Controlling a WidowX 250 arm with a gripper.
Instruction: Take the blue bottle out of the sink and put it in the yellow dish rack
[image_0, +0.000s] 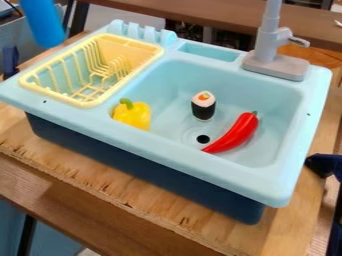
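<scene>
A yellow bell pepper (132, 114) with a green stem lies in the light blue sink basin (267, 100), against its left wall. Further right, a sushi roll (204, 106) with a dark wrap and a white top stands upright near the middle of the basin. The red chili pepper (235, 134) rests at a slant right of the drain hole (203, 139), its green stem end up and to the right. None of the three touches another.
Left of the basin sits a yellow dish rack (90, 104). A grey faucet (275, 65) rises at the back right. The sink unit stands on a wooden board (100, 175). Something dark blue (324, 165) is at the right edge, and a bright blue object (43, 22) at top left.
</scene>
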